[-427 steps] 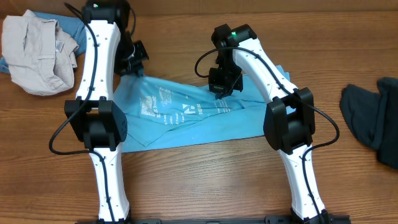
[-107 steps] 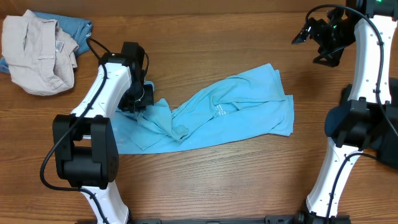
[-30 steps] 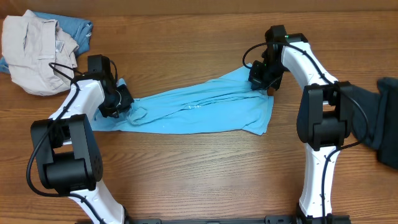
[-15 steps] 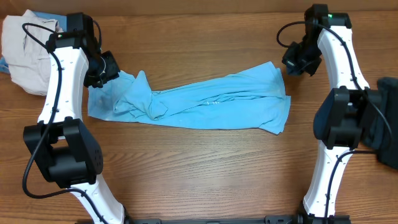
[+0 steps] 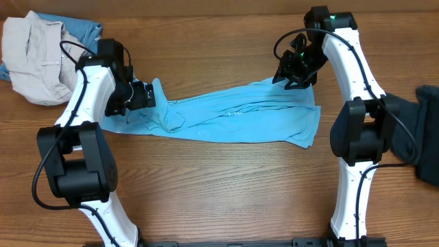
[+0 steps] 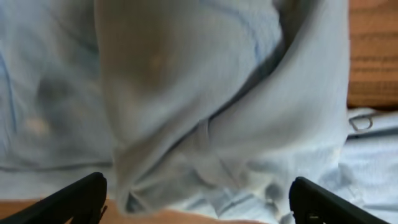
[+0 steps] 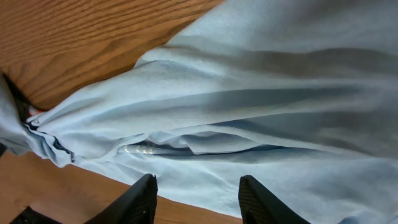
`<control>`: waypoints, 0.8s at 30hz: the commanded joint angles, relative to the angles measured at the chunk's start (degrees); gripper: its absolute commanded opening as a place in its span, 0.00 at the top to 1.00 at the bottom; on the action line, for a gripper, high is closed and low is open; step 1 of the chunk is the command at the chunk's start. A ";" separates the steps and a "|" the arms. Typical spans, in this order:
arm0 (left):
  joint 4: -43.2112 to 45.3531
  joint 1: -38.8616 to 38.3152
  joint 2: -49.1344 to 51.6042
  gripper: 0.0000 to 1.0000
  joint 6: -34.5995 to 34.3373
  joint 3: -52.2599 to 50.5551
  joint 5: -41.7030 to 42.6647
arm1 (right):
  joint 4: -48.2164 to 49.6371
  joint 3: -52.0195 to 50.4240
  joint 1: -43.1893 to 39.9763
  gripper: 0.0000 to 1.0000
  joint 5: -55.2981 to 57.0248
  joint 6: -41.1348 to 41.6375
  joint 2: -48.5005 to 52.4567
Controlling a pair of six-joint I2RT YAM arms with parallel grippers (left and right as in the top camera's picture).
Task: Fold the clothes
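sky-blue soft t-shirt (image 5: 274, 123) lies stretched in a crumpled band across the brown wooden worktop (image 5: 219, 185), its white lettering (image 5: 233, 112) too small to read. left tool (image 5: 140, 96) sits at the bunched left end, fingers spread wide, released. right tool (image 5: 291, 74) hovers at the upper right corner, likewise released. dark navy-black cloth (image 5: 420, 130) is cut off by the right edge.

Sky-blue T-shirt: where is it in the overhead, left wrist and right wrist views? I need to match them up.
Overhead: the sky-blue T-shirt lies stretched out across the middle of the picture.
Left wrist: it fills nearly the whole picture, bunched in folds.
Right wrist: it covers the right and lower part, in long creases.
Shared landmark: the wooden table, at top right in the left wrist view and top left in the right wrist view.
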 commanded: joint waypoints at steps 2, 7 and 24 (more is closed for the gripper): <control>3.76 0.07 0.61 0.05 6.29 -0.61 3.17 | -0.63 1.25 0.24 0.52 0.26 -1.27 -1.22; 5.03 0.00 0.94 0.12 8.61 -1.11 6.97 | -0.94 1.25 0.24 0.51 0.07 -1.22 -1.22; 8.09 0.11 0.92 0.96 4.35 -7.52 -0.17 | -1.95 1.25 0.22 0.52 0.09 0.15 -1.22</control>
